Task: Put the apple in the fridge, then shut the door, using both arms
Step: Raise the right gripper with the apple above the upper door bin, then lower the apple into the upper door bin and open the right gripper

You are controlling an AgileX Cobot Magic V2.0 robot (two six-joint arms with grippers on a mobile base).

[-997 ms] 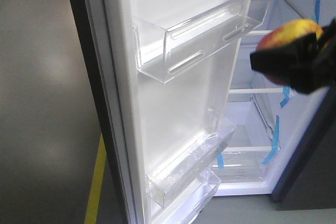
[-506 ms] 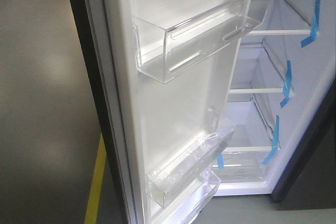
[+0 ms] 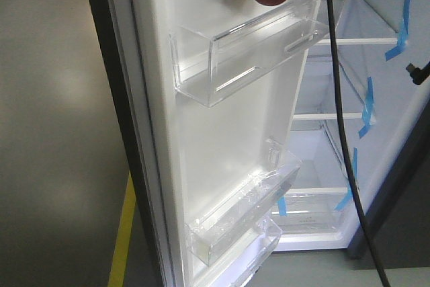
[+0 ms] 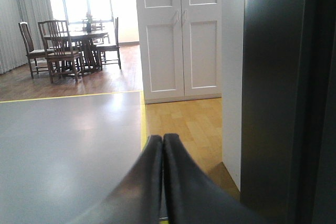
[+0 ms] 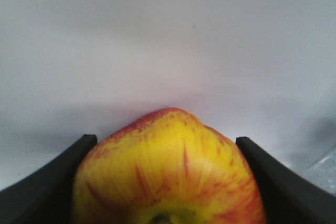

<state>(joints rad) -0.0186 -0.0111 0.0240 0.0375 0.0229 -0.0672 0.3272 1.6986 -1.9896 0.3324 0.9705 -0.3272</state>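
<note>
Right wrist view shows the right gripper clamping the apple; front view places it at the upper bin of the door; left gripper closed.

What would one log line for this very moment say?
right pincer: shut on apple, near top door bin | left pincer: shut, empty | door: open

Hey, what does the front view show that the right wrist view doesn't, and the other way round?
Only the front view: the open door, its clear bins, the fridge with shelves and blue tape, and a hanging cable.
Only the right wrist view: the apple up close, yellow with red streaks, the fingers on both its sides, and a white surface behind.
Both: the apple held in the right gripper.
</note>
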